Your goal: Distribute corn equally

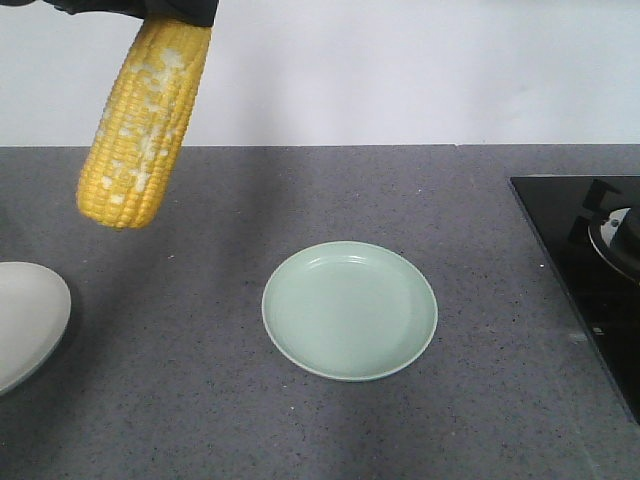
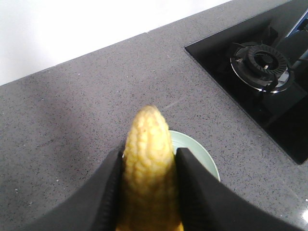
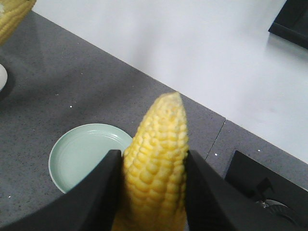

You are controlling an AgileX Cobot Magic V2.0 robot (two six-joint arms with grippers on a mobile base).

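Observation:
In the front view a yellow cob of corn (image 1: 143,130) with whitish patches hangs tip-down at the upper left, high above the counter. My left gripper (image 2: 150,153) is shut on it, and only its black fingers (image 1: 185,12) show at the top edge there. The left wrist view shows this cob (image 2: 149,159) between the fingers, with the pale green plate (image 2: 201,156) below and behind it. My right gripper (image 3: 153,154) is shut on a second cob of corn (image 3: 156,154), which is clean yellow and held above the counter to the right of the green plate (image 3: 79,154). The green plate (image 1: 350,310) holds nothing.
A white plate (image 1: 25,320) lies at the counter's left edge, partly out of frame. A black gas hob (image 1: 590,260) with a burner (image 2: 262,62) takes up the right side. A white wall runs behind the grey counter (image 1: 300,200).

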